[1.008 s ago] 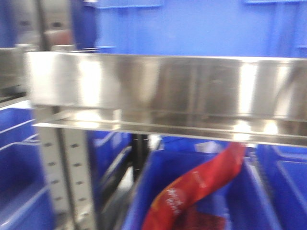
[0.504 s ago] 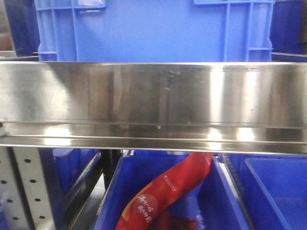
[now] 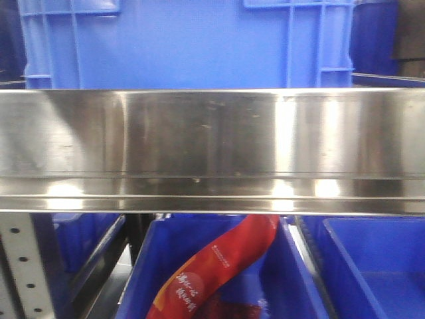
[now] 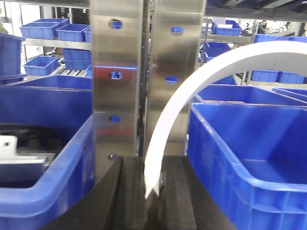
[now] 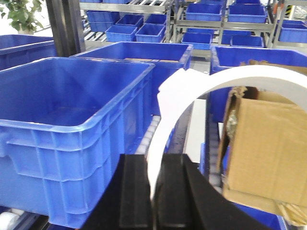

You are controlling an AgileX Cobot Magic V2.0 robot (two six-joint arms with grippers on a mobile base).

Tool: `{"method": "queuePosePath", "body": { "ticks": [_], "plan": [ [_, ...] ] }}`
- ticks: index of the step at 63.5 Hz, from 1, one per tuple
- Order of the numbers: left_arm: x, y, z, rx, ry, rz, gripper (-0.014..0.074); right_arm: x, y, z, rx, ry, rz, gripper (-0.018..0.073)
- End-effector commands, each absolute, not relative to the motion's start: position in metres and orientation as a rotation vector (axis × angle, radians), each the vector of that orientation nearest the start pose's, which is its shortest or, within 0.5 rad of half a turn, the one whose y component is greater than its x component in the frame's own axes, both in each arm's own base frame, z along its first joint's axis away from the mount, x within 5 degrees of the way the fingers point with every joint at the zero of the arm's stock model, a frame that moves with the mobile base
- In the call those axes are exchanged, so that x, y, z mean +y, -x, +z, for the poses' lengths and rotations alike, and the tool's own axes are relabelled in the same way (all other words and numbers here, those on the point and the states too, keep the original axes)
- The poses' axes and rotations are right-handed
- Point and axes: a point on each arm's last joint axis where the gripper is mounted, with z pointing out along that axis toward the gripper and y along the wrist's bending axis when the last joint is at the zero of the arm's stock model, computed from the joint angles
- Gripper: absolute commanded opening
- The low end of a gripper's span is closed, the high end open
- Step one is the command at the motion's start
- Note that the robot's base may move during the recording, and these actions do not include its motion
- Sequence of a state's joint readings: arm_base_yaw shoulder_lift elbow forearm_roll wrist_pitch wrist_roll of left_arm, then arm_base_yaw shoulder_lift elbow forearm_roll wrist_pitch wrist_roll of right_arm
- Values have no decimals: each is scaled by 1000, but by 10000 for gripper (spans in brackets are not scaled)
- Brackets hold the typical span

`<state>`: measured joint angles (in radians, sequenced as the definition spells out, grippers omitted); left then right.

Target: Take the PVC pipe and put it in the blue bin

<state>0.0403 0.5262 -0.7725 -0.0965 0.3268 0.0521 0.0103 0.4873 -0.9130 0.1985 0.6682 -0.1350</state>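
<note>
– Left wrist view: we cannot tell where the pipe is. A white curved band (image 4: 192, 91) rises from between the left claw's (image 4: 153, 201) black fingers, with a blue bin (image 4: 216, 158) just to its right.
– Gripped?
– We cannot tell.
– Our right wrist view is alike: a white arc (image 5: 165, 139) stands between the right claw's (image 5: 156, 203) fingers, grip unclear. Another bin (image 5: 72, 158) sits left and a cardboard box (image 5: 268, 148) right.

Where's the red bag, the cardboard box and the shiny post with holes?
Red bag (image 3: 214, 260): front view, middle of its printed side.
Cardboard box (image 5: 268, 148): right wrist view, its front face.
Shiny post (image 4: 108, 96): left wrist view, bare steel between two holes.
</note>
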Motion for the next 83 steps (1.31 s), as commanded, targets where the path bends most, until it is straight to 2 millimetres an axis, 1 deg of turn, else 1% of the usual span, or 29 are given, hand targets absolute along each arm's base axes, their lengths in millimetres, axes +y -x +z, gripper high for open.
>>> {"method": "queuePosePath", "body": {
  "ticks": [1,83],
  "plan": [
    [1,-94,405,1528,38,-31,-111,11,-64,422,1682,80,121,-169],
    [1,-94,405,1528,38,-31,-111,11,-64,422,1682,80,121,-169]
  ]
}}
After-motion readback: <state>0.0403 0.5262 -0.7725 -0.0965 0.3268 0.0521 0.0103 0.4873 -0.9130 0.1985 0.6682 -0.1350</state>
